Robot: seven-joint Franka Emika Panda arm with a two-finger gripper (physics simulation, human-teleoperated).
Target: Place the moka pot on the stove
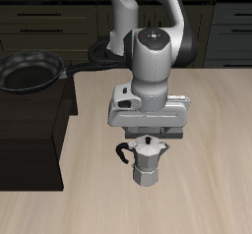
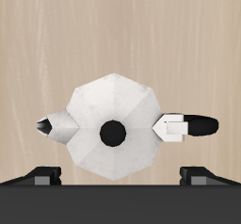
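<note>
moka pot: the moka pot [image 1: 149, 160] stands upright on the light wood table [image 1: 212, 189], close to the middle. In the wrist view the moka pot [image 2: 113, 126] shows as a pale eight-sided top with the black lid knob [image 2: 113, 132] dead centre.

handle and spout: in the exterior view the black handle [image 1: 124, 149] sticks out at about 9 o'clock from the pot body. From the wrist cam, the handle [image 2: 200, 125] and the spout [image 2: 52, 127] point opposite ways.

gripper: the gripper [image 1: 148, 132] sits just behind the pot's top. In the wrist view the two fingers [image 2: 43, 175] are spread wide, one on each side of the pot and not touching it, so the claw is apart and holding nothing.

frying pan: a black frying pan [image 1: 28, 74] is well off at roughly 10 o'clock from the pot, on a dark block [image 1: 34, 130] beside the wood surface.

stove: can't tell from these shots, no grey plate with a coil is clearly visible.

robot arm: the white and grey arm [image 1: 148, 31] comes down from 12 o'clock, straight behind the pot.
</note>
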